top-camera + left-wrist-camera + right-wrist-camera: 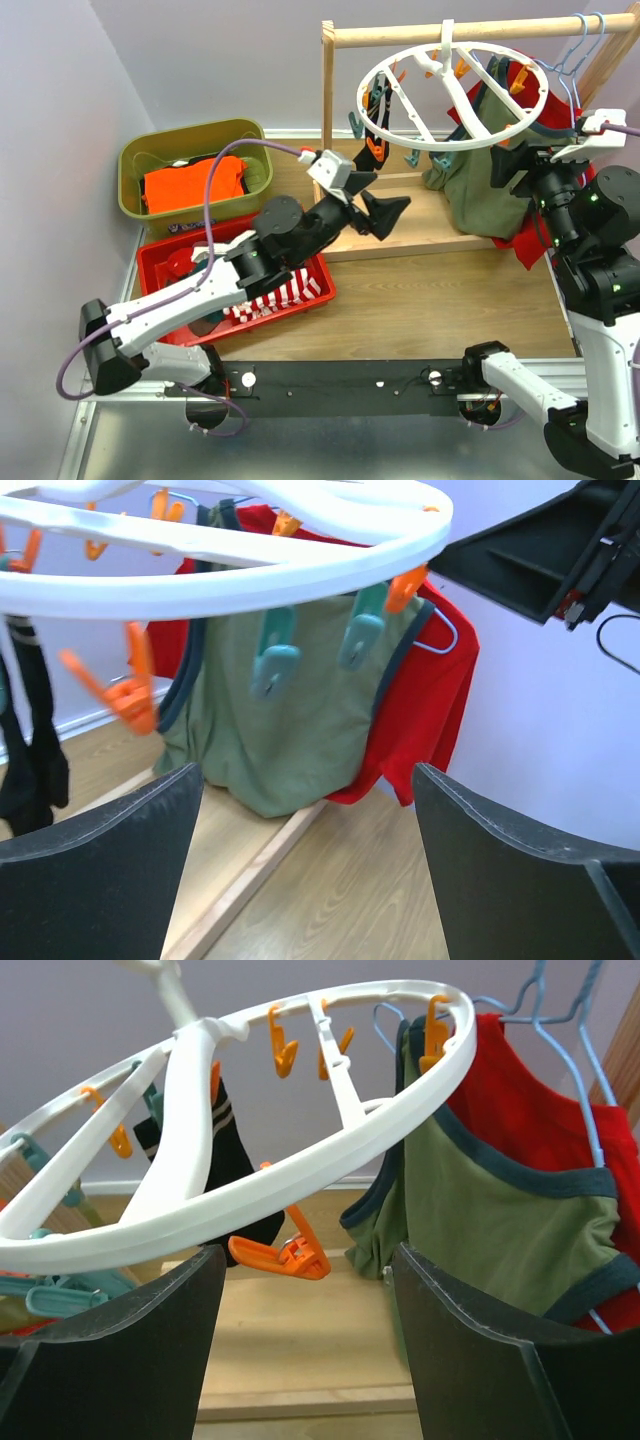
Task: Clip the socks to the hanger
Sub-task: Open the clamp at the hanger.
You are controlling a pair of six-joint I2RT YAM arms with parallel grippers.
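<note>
The white ring hanger [455, 95] hangs from the wooden rail, with orange and teal clips dangling from it. A dark sock [375, 110] hangs clipped at its left side, and the right wrist view shows a black striped sock [225, 1150] on it. More socks, one red-and-white striped [285, 293], lie in the red tray [160, 265]. My left gripper [385, 215] is open and empty in front of the rack base, below the ring [250, 560]. My right gripper [515, 165] is open just under the ring's right side. An orange clip [285, 1255] hangs just beyond its fingertips, untouched.
An olive shirt [480, 190] and a red shirt [440, 690] hang on light-blue hangers at the right of the wooden rack [328, 100]. A green bin [135, 160] at back left holds an orange folded garment [195, 185].
</note>
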